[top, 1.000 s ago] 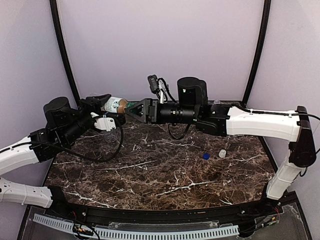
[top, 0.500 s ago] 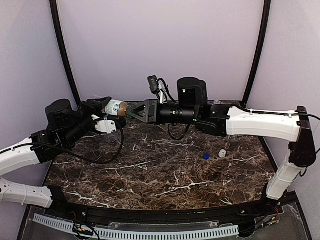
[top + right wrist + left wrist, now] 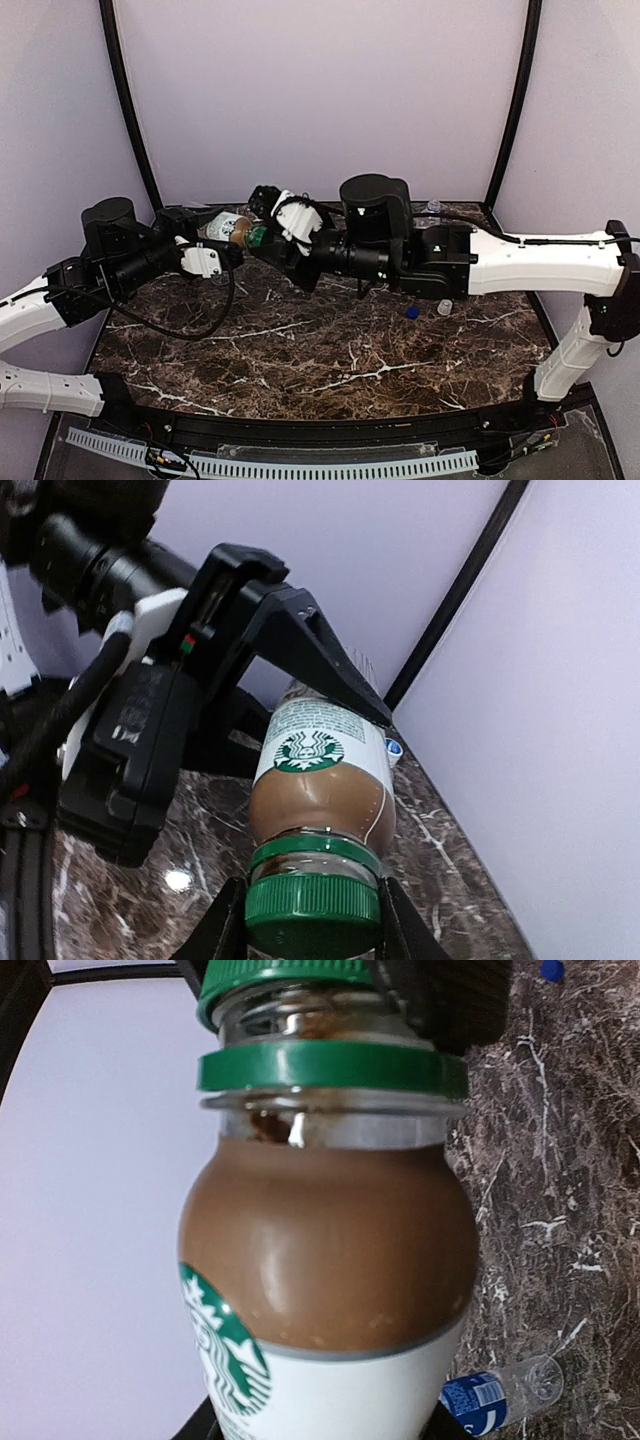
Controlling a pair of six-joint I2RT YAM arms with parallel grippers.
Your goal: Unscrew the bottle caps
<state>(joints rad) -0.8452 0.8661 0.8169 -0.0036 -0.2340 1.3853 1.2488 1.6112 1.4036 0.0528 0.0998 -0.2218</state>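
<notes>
A short bottle [image 3: 230, 226] with brown contents and a white, green-logo label is held off the table, tilted, with my left gripper [image 3: 215, 238] shut round its body. Its green cap [image 3: 312, 900] points at the right arm. My right gripper [image 3: 312, 912] is shut on that cap, one finger on each side. A green ring [image 3: 330, 1068] sits on the neck just below the cap [image 3: 285, 980]. A blue cap [image 3: 411, 312] and a white cap [image 3: 444, 307] lie loose on the marble table [image 3: 300, 360].
A blue-labelled clear bottle [image 3: 500, 1395] stands on the table under the held bottle, near the back wall. Another clear bottle [image 3: 432, 207] stands at the back right behind the right arm. Black frame posts [image 3: 125, 100] rise at both back corners.
The right gripper has closed on the green cap and its wrist has turned. Both arms and the bottle have shifted a little toward the front.
</notes>
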